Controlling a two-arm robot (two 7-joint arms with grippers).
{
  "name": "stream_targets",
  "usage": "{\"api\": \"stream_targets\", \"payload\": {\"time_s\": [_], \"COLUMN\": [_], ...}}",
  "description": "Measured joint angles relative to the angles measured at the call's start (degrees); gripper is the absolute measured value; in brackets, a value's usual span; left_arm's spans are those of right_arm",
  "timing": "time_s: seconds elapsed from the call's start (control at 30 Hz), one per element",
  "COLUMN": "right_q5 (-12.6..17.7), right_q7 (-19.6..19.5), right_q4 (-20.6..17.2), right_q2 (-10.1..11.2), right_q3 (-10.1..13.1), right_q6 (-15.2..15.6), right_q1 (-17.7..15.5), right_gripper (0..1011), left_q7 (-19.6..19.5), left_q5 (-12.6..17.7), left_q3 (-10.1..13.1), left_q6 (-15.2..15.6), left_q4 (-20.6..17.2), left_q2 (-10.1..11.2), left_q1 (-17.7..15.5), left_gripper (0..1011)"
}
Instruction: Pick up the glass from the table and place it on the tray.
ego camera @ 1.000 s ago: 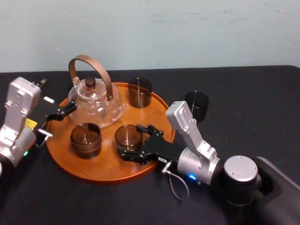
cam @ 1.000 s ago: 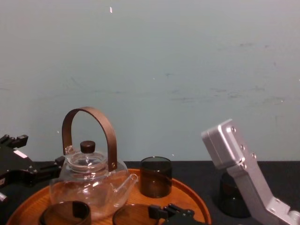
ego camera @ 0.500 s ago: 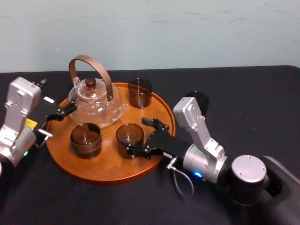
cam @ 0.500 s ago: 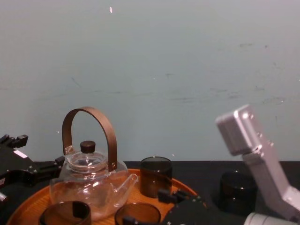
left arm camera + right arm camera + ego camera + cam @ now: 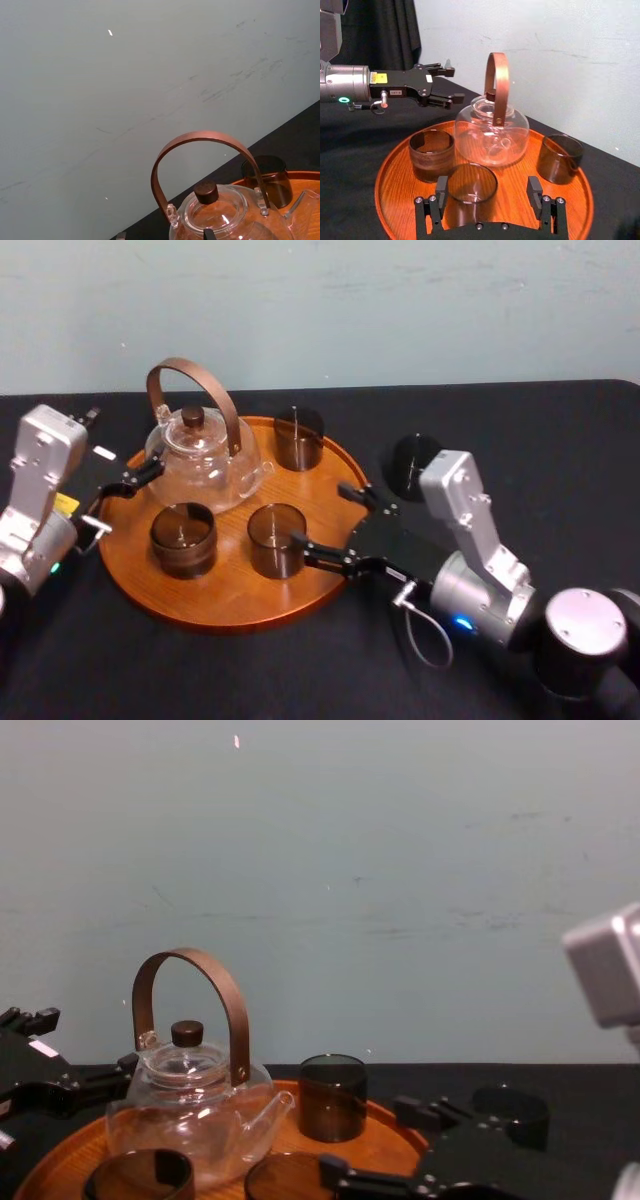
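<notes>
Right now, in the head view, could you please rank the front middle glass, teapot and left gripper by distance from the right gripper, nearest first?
From the right gripper, reaching in over the right rim of the tray:
1. Front middle glass, directly in front of it.
2. Teapot, back left on the tray.
3. Left gripper, at the tray's left edge.

Layout: tray (image 5: 222, 592) sits left of centre on table (image 5: 560, 430). On tray: teapot (image 5: 200, 455) back-left, back glass (image 5: 299, 437) right of it at the rim, front-left glass (image 5: 183, 538) and front-middle glass (image 5: 276, 539) before the teapot. Loose glass (image 5: 413, 466) on table, off tray's right edge.
</notes>
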Motion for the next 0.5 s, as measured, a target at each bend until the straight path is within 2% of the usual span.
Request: {"api": "stream_targets", "payload": {"time_s": [0.3, 0.5], "right_q5": [2.06, 3.32], "right_q7": [-0.16, -0.47], "right_q4": [-2.87, -3.21], "right_q2": [2.74, 3.91], "right_q3": [3.38, 5.50], "right_q6": [-1.77, -2.42], "right_q1": [-4.68, -6.94], "right_gripper": [1002, 1002], "left_q7": [0.00, 0.00], "left_q5": [0.00, 0.00], "left_q3": [0.00, 0.00], "left_q6": [0.00, 0.00], "left_q4": [0.00, 0.00], "left_q2": [0.00, 0.00], "left_q1": [0.00, 0.00], "left_gripper": [1001, 1001]}}
